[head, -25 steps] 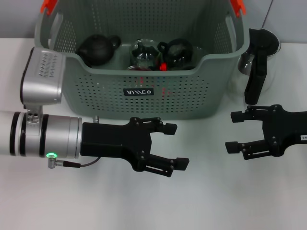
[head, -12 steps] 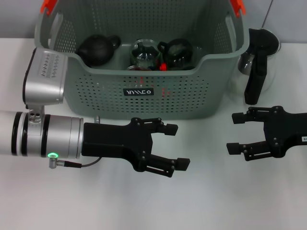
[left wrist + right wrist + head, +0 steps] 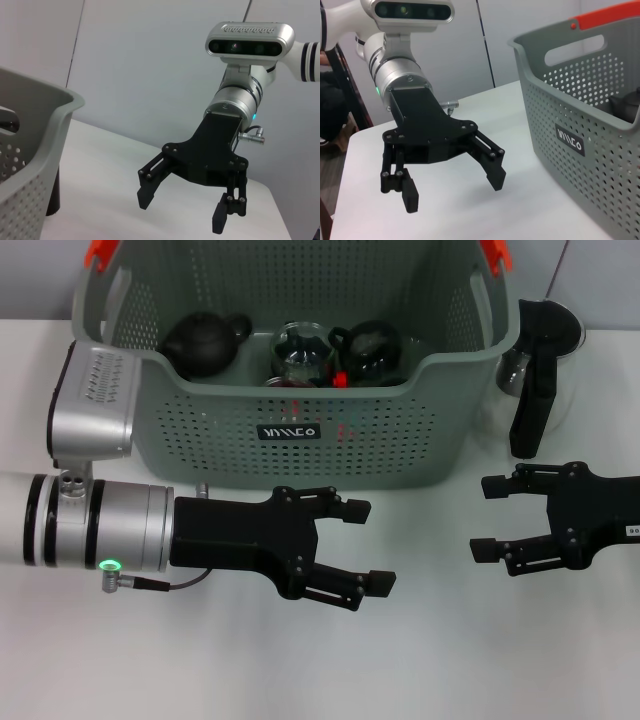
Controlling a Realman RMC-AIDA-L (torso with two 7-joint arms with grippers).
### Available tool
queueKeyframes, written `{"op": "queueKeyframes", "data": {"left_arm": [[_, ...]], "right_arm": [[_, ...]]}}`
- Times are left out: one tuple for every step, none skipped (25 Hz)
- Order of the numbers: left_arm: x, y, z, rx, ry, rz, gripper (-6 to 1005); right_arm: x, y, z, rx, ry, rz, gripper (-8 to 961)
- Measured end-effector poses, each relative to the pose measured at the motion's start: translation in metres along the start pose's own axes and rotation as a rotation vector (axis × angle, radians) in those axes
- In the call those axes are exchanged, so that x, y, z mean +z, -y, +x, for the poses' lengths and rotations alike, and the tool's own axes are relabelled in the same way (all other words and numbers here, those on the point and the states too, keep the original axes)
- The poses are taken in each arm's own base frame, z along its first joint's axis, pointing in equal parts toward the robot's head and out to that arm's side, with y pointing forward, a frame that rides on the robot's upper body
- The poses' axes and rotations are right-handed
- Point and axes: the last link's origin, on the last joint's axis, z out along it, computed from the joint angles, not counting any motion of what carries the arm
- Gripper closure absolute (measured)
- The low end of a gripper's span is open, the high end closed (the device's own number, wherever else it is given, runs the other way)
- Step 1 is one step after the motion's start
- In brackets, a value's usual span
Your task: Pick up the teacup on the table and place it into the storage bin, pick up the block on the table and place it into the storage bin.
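The storage bin stands at the back centre of the white table, and its wall also shows in the right wrist view. Inside it lie a dark pot, a glass pot, a dark glass pot and a small red piece that may be the block. I cannot tell which vessel is the teacup. My left gripper hovers open and empty in front of the bin. My right gripper is open and empty to the bin's front right.
A glass pitcher with a black handle stands on the table right of the bin, close behind my right gripper. Orange handle clips sit on the bin's top corners. Bare white table lies in front of both grippers.
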Motion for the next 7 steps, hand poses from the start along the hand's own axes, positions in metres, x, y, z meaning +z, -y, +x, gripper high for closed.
{"op": "queueKeyframes", "data": {"left_arm": [[0.0000, 0.0000, -0.0001, 0.000, 0.000, 0.000, 48], [0.0000, 0.0000, -0.0001, 0.000, 0.000, 0.000, 48], [0.0000, 0.0000, -0.0001, 0.000, 0.000, 0.000, 48], [-0.0002, 0.0000, -0.0001, -0.001, -0.001, 0.001, 48], [-0.0004, 0.0002, -0.0001, -0.002, -0.002, 0.002, 48], [-0.0005, 0.0003, 0.0001, -0.003, -0.003, 0.003, 48], [-0.0007, 0.0005, 0.0002, -0.005, -0.004, 0.004, 48]], "right_arm": [[0.0000, 0.0001, 0.0000, 0.000, 0.000, 0.001, 22], [0.0002, 0.0000, 0.0000, 0.000, 0.001, 0.000, 22], [0.0003, -0.0001, 0.0000, 0.000, 0.001, 0.000, 22], [0.0005, -0.0002, 0.0000, 0.000, 0.001, 0.000, 22], [0.0005, -0.0002, 0.0000, 0.000, 0.001, 0.000, 22], [0.0005, -0.0002, 0.0000, 0.000, 0.001, 0.000, 22], [0.0006, -0.0002, 0.0000, 0.000, 0.002, 0.000, 22]]}}
